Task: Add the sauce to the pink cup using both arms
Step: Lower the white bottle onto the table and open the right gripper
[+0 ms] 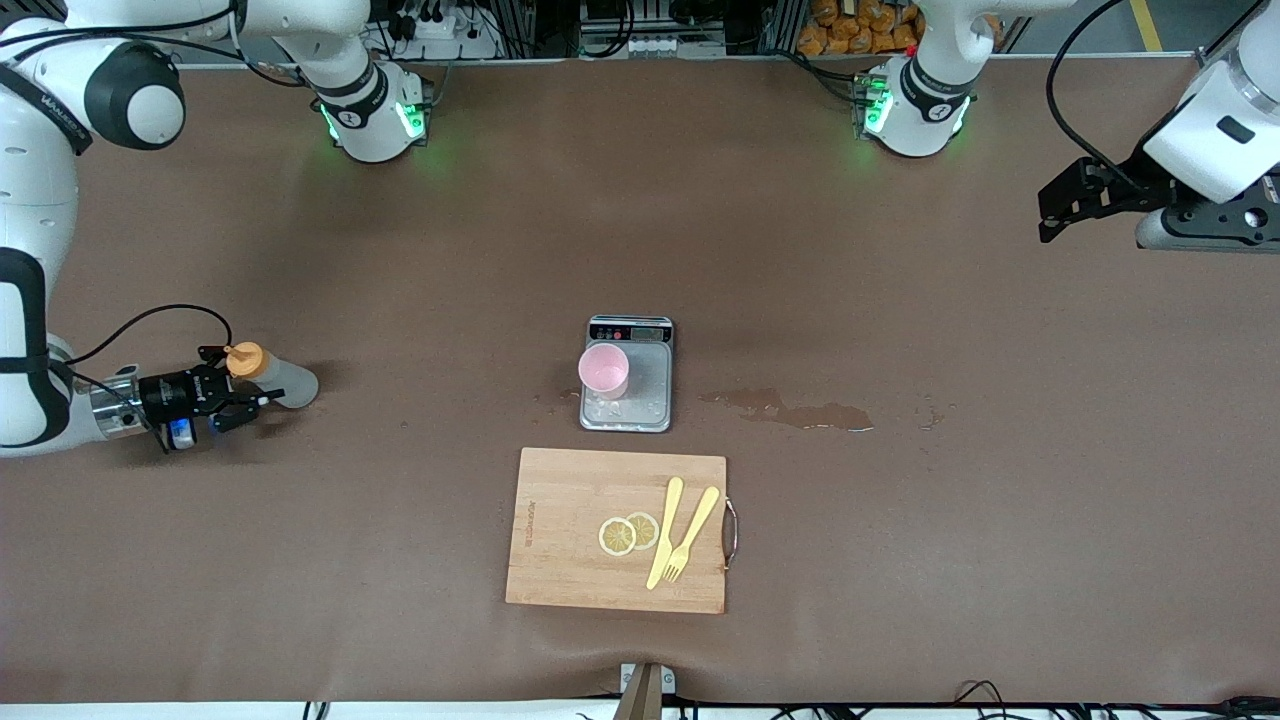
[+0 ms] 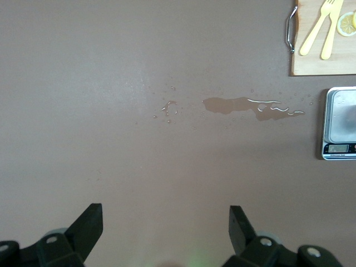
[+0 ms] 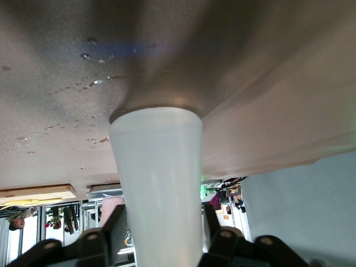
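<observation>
The sauce bottle [image 1: 278, 379], translucent with an orange cap, stands on the table near the right arm's end. My right gripper [image 1: 243, 386] reaches in level with the table, one finger on each side of the bottle's body [image 3: 158, 183]. The jaws are open, with a thin gap on each side. The pink cup [image 1: 604, 370] stands on the steel scale [image 1: 645, 395] at the table's middle. Over the left arm's end of the table, my left gripper [image 1: 1050, 212] hangs open and holds nothing [image 2: 166, 216].
A brown wet stain [image 1: 790, 410] lies beside the scale toward the left arm's end [image 2: 245, 105]. Nearer the front camera is a wooden cutting board [image 1: 570, 560] with lemon slices [image 1: 628, 534], a yellow fork [image 1: 690, 535] and a knife [image 1: 664, 530].
</observation>
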Tool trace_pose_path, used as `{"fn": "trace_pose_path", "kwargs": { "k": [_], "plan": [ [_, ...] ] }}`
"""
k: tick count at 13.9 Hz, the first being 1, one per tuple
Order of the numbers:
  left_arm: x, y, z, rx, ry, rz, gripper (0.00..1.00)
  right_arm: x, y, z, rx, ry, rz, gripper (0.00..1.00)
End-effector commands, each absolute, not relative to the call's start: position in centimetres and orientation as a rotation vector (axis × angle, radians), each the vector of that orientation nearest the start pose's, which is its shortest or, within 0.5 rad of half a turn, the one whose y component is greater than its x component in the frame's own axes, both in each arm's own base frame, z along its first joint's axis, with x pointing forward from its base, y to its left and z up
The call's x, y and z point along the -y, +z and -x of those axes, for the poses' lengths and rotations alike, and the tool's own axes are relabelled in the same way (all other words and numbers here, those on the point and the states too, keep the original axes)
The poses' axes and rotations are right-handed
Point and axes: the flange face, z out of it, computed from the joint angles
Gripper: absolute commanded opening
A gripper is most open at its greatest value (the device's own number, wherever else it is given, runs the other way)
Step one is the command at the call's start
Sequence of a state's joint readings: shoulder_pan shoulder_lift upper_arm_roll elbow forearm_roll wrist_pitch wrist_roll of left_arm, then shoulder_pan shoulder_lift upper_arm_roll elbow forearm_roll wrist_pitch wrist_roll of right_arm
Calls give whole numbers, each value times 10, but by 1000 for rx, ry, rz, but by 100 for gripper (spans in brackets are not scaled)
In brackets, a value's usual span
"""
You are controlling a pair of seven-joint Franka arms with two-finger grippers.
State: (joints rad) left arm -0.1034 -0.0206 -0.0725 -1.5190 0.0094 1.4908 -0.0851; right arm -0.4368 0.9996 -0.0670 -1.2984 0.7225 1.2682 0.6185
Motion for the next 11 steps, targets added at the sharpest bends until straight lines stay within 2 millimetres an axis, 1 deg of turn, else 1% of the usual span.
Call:
{"fn": "trace_pose_path", "kwargs": {
  "k": [1,3,5,7,9,11],
  "plan": [
    [94,655,-532,-123,21,3124,100,223,141,-597,-1324,1276,1756,100],
    [95,655,-532,-123,21,3124,100,235,157,-601,-1339,1244,1823,100],
    [95,654,-532,-125,23,3123,100,241,174,-608,-1347,1209,1888,100],
    [96,655,-532,-128,21,3124,100,249,189,-611,-1350,1182,1907,100],
    [95,654,-532,-125,23,3123,100,259,202,-611,-1370,1173,1965,100],
    [95,654,-532,-125,23,3123,100,258,228,-616,-1381,1173,1996,100]
  ]
}}
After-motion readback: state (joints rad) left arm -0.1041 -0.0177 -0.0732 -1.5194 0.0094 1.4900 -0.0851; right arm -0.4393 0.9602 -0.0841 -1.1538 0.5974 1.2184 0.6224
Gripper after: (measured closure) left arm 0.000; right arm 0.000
